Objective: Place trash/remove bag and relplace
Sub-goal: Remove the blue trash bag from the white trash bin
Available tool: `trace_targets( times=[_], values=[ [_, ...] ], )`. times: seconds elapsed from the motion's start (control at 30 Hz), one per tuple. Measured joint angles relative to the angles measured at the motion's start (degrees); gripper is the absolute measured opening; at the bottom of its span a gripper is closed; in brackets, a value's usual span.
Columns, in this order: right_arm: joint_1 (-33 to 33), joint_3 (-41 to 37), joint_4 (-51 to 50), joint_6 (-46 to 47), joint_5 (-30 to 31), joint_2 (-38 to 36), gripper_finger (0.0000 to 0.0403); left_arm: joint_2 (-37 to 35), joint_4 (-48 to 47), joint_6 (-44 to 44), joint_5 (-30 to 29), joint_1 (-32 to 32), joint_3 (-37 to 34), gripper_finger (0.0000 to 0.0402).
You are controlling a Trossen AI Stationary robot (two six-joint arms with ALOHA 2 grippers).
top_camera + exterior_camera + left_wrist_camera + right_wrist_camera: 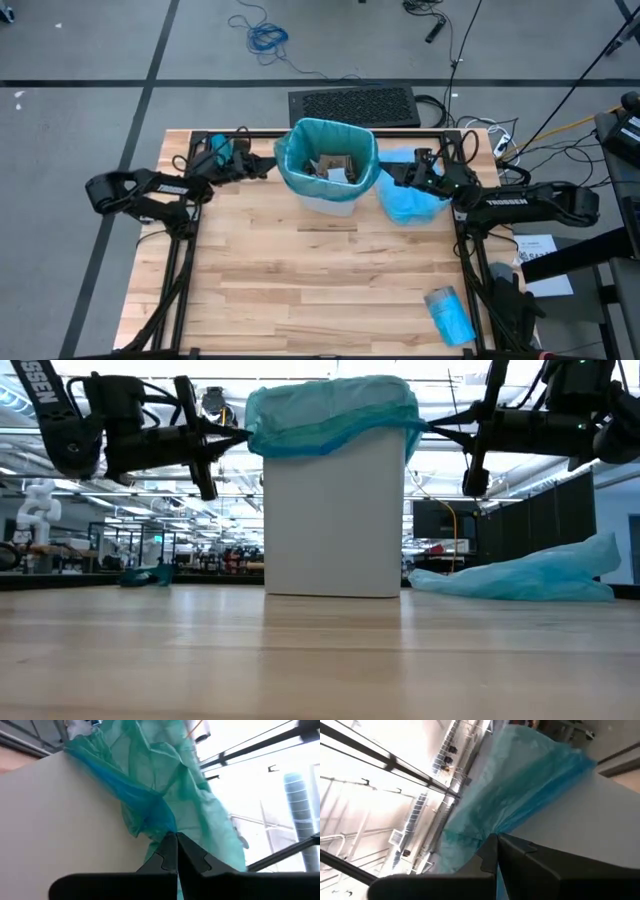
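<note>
both grippers are pinching the bag's rim: the left gripper point(268, 166) is clamping the teal liner point(165, 795) at its side of the white bin point(335, 510), and the right gripper point(392, 175) is closing on the opposite edge, fingers point(492, 851) meeting on the plastic. the trash point(335, 166) is sitting inside the bin, brown wads and a white piece showing from above. so the first part is looking done, with no trash showing on the table point(320, 280). the bag is still folded over the rim, not yet lifted out. a loose blue bag point(408, 203) is lying just beside the bin, likely the replacement, and a folded blue bundle point(449, 314) is waiting near the table's corner.
</note>
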Motion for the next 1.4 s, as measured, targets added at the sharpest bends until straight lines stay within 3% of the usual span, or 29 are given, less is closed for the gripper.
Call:
trace_targets(
  times=[0.17, 0.43, 0.57, 0.77, 1.0, 1.23, 1.4],
  values=[
    [-0.02, 0.00, 3.47, -0.72, 0.76, -1.72, 0.0000, -4.08, -0.15, 0.00, -1.21, 0.00, 0.00, 0.0000],
    [-0.02, 2.18, 1.14, -0.86, 0.66, -3.16, 0.0000, -9.11, -1.61, -1.48, -1.88, 0.02, 0.90, 0.0000],
    [-0.13, 8.24, -6.81, -4.17, -2.50, -3.16, 0.0000, -9.48, -6.09, -0.37, -1.11, 0.04, 5.44, 0.0000],
    [-0.13, 17.87, -22.14, -10.61, -7.29, -3.14, 0.0000, -9.50, -13.04, 3.17, 5.04, -0.03, 13.56, 0.0000],
    [-0.15, 20.42, -19.65, -11.79, -9.29, -3.16, 0.0000, -9.51, -14.13, 3.63, 7.12, -0.24, 18.24, 0.0000],
    [-0.13, 20.52, -18.76, -11.52, -9.80, -3.13, 0.0000, -9.50, -16.17, 5.69, 8.79, -0.26, 18.65, 0.0000],
    [-0.34, 20.81, -11.98, -9.52, -11.07, -2.34, 0.0000, -9.48, -18.88, 6.43, 8.93, -0.33, 18.65, 0.0000]
  ],
)
